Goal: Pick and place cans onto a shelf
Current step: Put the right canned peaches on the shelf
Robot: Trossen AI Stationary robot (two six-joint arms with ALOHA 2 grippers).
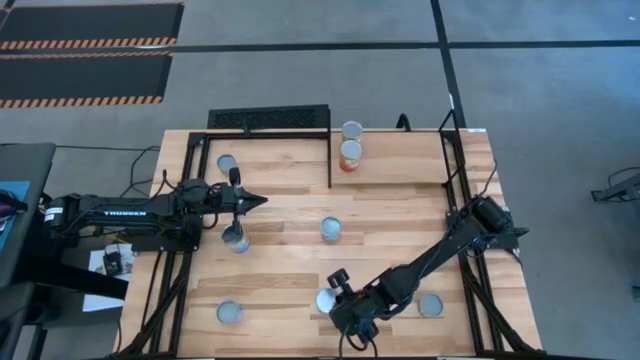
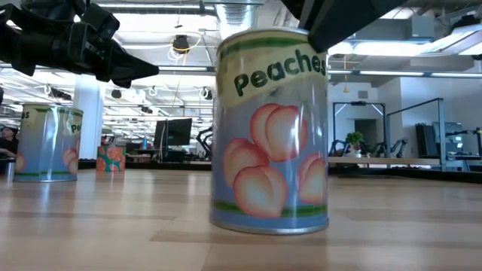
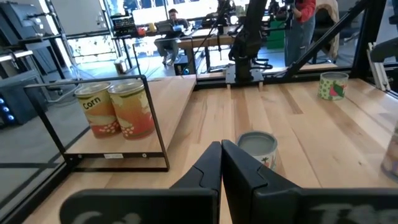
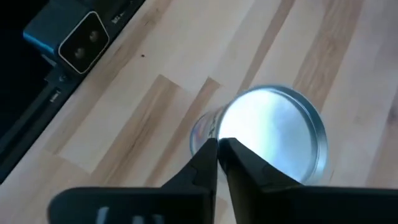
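1. Two cans are recorded on the shelf, well ahead of the left gripper and touching one another; six more stand on the table.
2. Right gripper: fingers slightly apart, closing on the rim of the peaches can. In the low view this can stands upright close to the camera.
3. Left gripper: fingers closed and empty, held above the table. One can sits just beyond the fingertips; another lies just beside the gripper, as seen from above.
4. Remaining stock: a can between the two arms, a can beside the right arm, a can well apart from both grippers.
5. Risk, judged: were the right gripper moved sideways without first gripping the rim firmly, the can could be tipped or pushed off toward the table's edge.
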